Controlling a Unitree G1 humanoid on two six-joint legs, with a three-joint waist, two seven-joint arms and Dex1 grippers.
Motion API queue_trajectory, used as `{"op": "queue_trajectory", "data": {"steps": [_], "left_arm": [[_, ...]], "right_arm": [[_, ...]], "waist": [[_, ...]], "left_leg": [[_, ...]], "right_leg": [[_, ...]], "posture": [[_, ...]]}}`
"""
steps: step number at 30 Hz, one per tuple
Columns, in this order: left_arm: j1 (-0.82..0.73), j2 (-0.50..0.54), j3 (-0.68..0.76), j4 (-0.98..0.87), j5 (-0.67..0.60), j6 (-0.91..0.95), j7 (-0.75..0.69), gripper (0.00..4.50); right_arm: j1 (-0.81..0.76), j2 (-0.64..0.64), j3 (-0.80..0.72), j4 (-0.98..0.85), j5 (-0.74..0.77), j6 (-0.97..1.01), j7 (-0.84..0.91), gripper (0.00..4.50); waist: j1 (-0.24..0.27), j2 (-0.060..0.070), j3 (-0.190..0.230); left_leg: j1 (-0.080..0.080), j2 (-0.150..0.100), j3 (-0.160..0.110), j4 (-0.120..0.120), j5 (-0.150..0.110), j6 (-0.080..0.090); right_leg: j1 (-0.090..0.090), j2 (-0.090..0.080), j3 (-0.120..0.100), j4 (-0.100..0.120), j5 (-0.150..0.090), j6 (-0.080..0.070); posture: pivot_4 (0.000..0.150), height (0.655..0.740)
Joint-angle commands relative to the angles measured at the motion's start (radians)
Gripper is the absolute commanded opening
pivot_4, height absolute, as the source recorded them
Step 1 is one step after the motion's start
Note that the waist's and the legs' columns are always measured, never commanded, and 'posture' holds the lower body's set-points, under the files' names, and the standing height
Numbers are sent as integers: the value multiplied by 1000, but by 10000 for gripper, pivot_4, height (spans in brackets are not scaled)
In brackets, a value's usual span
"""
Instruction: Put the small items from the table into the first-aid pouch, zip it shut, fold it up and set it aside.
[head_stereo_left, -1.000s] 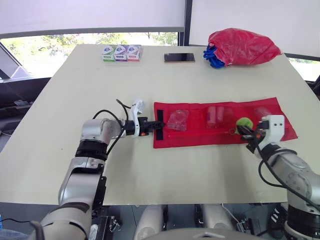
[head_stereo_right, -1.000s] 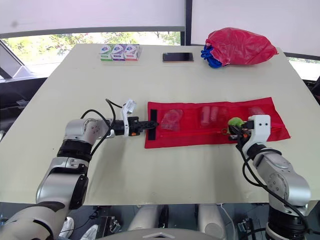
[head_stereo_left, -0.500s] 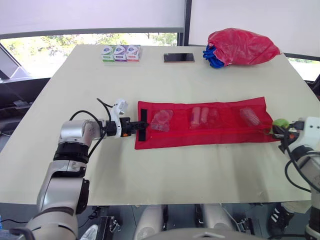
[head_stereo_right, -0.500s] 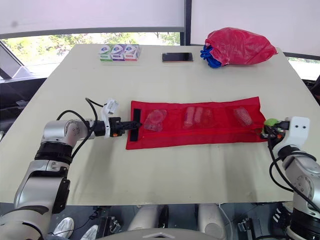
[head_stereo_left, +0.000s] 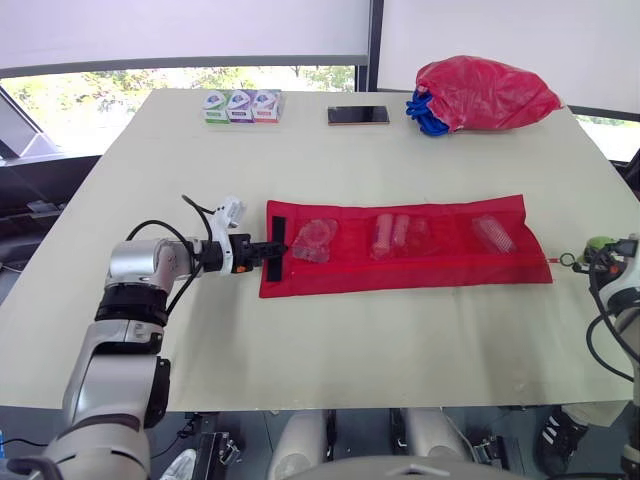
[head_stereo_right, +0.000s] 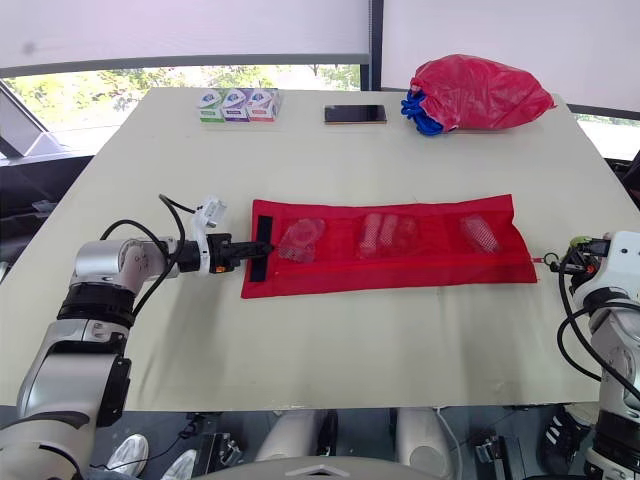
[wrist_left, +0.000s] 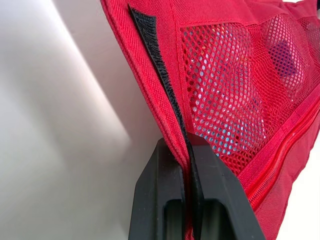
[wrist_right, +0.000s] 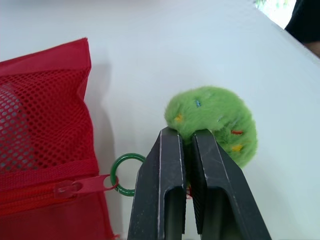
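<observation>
Left eye view. Left claw: clamped shut on the black-strapped end of the first-aid pouch (laid flat on the tabletop, small items behind mesh). Right claw: pinched on the green pom-pom at the zip's end. Risk: pom-pom torn off, or fabric slipped, if overtensioned.

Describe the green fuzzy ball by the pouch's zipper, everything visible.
The fuzzy ball is bright green plush, round, flecked with red, yellow and blue. The right gripper pinches its edge, fingers shut. It sits just past the end of the red pouch, beside a green ring on the zipper pull.
</observation>
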Motion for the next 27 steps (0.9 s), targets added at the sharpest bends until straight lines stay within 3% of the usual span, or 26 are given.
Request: {"op": "queue_trajectory", "data": {"steps": [1,2,5,7,9,10,15,18,25,26,27], "left_arm": [[14,67,-2,18,61,10,7,0],[12,67,-1,14,57,15,2,0],[7,70,-3,16,59,15,-7,0],[2,73,-5,23,69,6,-12,0],[-4,77,-6,35,83,-12,-16,0],[-8,78,-5,45,91,-22,-18,0],[-41,68,24,120,132,-115,25,0],[-50,64,36,140,139,-162,27,9161],[9,95,32,33,150,-272,-67,41384],[16,99,42,8,145,-293,-78,44409],[24,101,55,-24,134,-324,-100,44409]], "right_arm": [[2,-27,-88,-19,30,-20,0,7739],[8,-25,-94,-34,60,2,15,9716],[38,-16,-107,-79,138,52,59,23359],[72,-7,-119,-110,190,80,89,35746],[104,11,-122,-150,257,119,107,42101],[120,22,-119,-174,296,139,115,43789],[189,89,-89,-266,419,214,90,43789],[218,134,-87,-290,465,227,54,45000],[278,187,-45,-352,529,209,20,45000],[279,191,-36,-352,525,204,11,45000],[279,197,-30,-349,526,201,1,45000]], "waist": [[0,0,0],[-1,0,0],[-1,0,0],[0,0,0],[0,0,0],[0,0,0],[2,0,0],[3,0,0],[5,0,0],[5,0,0],[5,0,0]], "left_leg": [[0,0,0,0,0,0],[0,0,0,0,0,0],[0,0,1,0,0,0],[0,0,1,0,0,0],[0,1,1,0,0,0],[0,1,2,0,0,0],[0,1,1,0,0,0],[0,2,1,0,0,0],[0,2,2,-1,0,0],[0,2,2,-1,0,0],[0,2,1,-1,0,0]], "right_leg": [[0,0,0,0,0,0],[0,0,0,0,0,0],[0,0,1,0,0,0],[0,0,1,0,0,0],[0,0,1,0,0,0],[0,0,2,0,0,0],[0,0,1,0,0,0],[-1,0,1,0,0,0],[-1,-1,2,-1,0,0],[-1,-2,2,-1,0,0],[-1,-2,2,-1,0,0]], "posture": [[1500,7400],[1500,7400],[1500,7400],[1500,7400],[1500,7400],[1500,7400],[1500,7400],[1500,7400],[1500,7400],[1500,7400],[1500,7400]]}}
